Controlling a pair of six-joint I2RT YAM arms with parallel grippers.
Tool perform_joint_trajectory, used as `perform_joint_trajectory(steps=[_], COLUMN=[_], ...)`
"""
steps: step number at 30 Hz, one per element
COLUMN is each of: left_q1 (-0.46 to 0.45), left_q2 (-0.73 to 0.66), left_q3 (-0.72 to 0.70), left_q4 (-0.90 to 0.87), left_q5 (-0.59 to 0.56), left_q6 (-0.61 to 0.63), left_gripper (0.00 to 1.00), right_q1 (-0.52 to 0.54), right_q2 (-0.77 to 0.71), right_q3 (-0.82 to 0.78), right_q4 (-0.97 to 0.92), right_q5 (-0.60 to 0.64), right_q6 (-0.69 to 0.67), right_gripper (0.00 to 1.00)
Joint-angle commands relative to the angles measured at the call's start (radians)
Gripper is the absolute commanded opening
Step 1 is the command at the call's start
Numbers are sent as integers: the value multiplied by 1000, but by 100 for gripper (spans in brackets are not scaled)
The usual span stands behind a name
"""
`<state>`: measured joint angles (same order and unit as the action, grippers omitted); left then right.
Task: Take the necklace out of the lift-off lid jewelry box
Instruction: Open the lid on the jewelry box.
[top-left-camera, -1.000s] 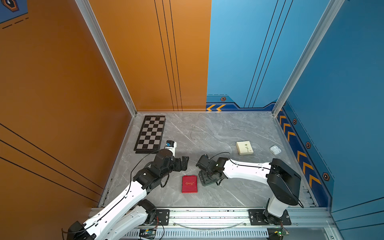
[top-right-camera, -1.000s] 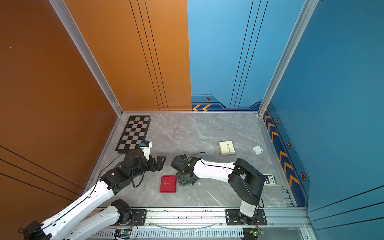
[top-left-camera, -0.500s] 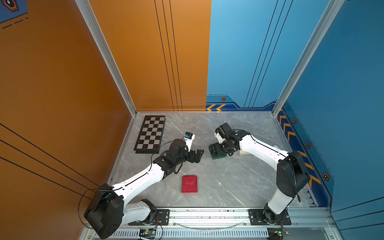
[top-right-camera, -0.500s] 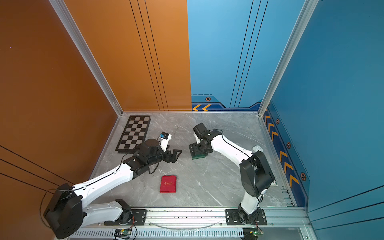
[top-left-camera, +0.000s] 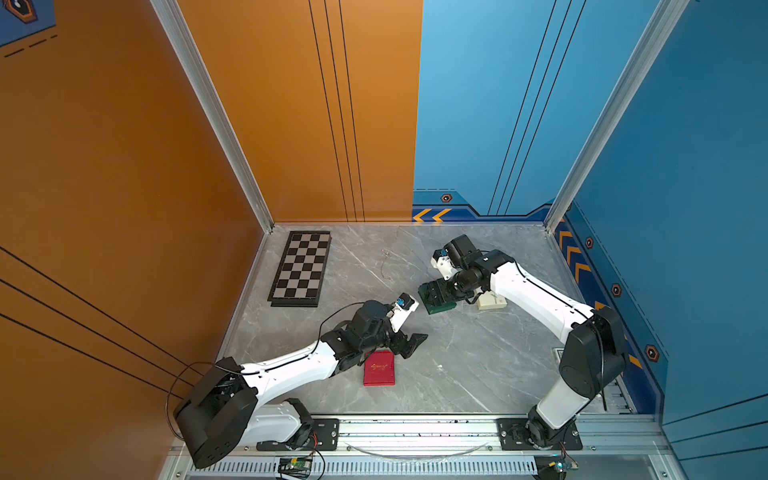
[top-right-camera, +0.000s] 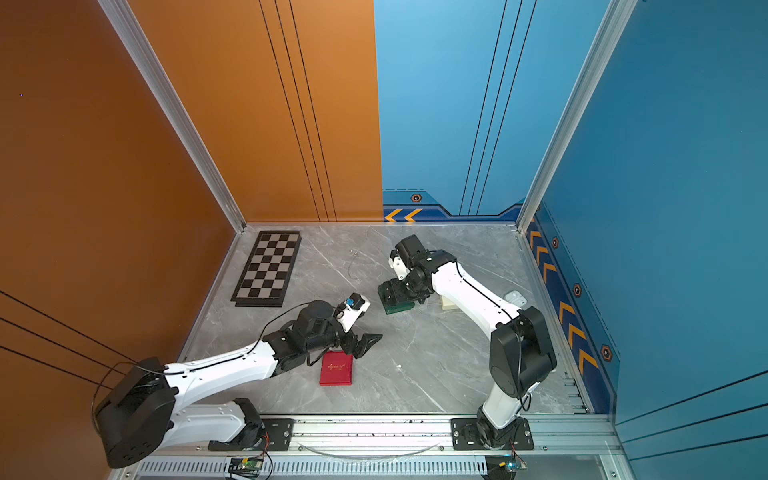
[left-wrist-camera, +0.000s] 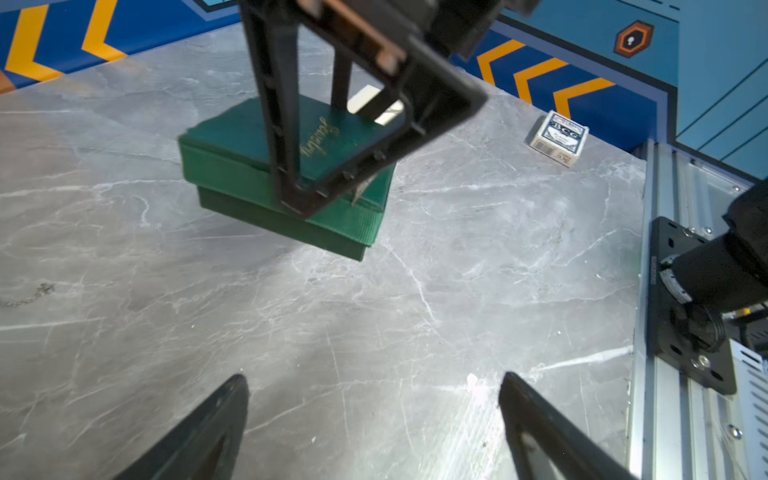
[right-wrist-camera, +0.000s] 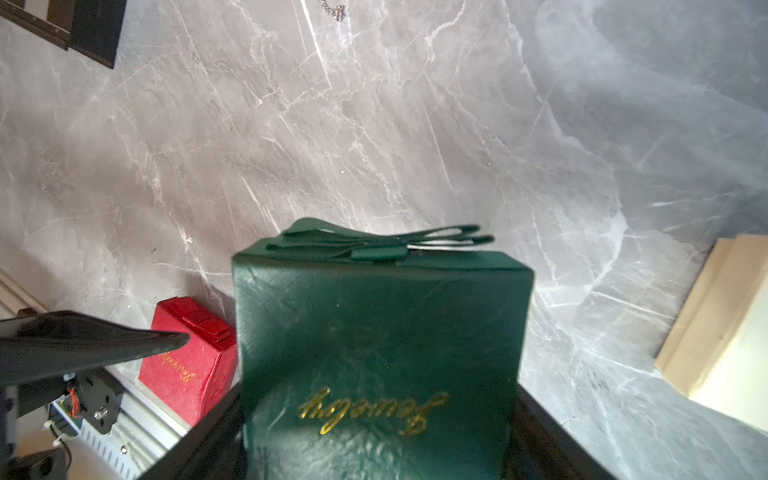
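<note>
My right gripper (top-left-camera: 434, 293) (top-right-camera: 392, 293) (right-wrist-camera: 378, 390) is shut on the dark green jewelry box (top-left-camera: 440, 306) (top-right-camera: 399, 307) (left-wrist-camera: 232, 166) (right-wrist-camera: 374, 311), one jaw against each side of its lid. The box has gold script and a bow. Its lid is on, so no necklace shows inside. In the left wrist view the box looks tilted, well above the table. My left gripper (top-left-camera: 411, 345) (top-right-camera: 365, 344) (left-wrist-camera: 374, 378) is open and empty, well above bare table in front of the box. A thin silver chain (top-left-camera: 383, 266) (top-right-camera: 352, 266) (left-wrist-camera: 25, 298) lies loose on the table behind.
A red jewelry box (top-left-camera: 379, 368) (top-right-camera: 336, 368) (right-wrist-camera: 187, 365) lies just in front of the left gripper. A cream box (top-left-camera: 492, 301) (right-wrist-camera: 727, 332) sits right of the green box. A chessboard (top-left-camera: 301, 268) lies at the back left, a card deck (left-wrist-camera: 559, 137) near the right wall.
The right gripper carried the green box from the front centre up and back to about the middle of the table, then stayed there. The left gripper reached toward the middle, then drew back beside the red box.
</note>
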<state>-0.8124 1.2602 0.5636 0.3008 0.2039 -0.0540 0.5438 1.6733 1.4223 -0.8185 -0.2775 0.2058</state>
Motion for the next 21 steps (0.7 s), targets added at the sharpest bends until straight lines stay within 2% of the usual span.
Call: perform_joint_trajectory(steps=[1,6,15,21], left_q1=[-34,-78,-77,-67], left_q2=[-23,-45,-76,-87], left_q3=[-43,-75,-109,-115], left_q4=[87,124,180,193], left_q5=[17,-80,-233,-229], left_q6=[70,127,151,151], left_gripper=[95,95,96,97], right_q1=[21,58,113,139], right_q2=[-60,-93,-128,-136], right_q3=[8,-8,-41,-55], right_q4=[-41,-58,-69,-69], right_q5=[-53,-70,-63,-59], right_q6=[-16,-19,-9,-2], right_gripper=[80,80,80,80])
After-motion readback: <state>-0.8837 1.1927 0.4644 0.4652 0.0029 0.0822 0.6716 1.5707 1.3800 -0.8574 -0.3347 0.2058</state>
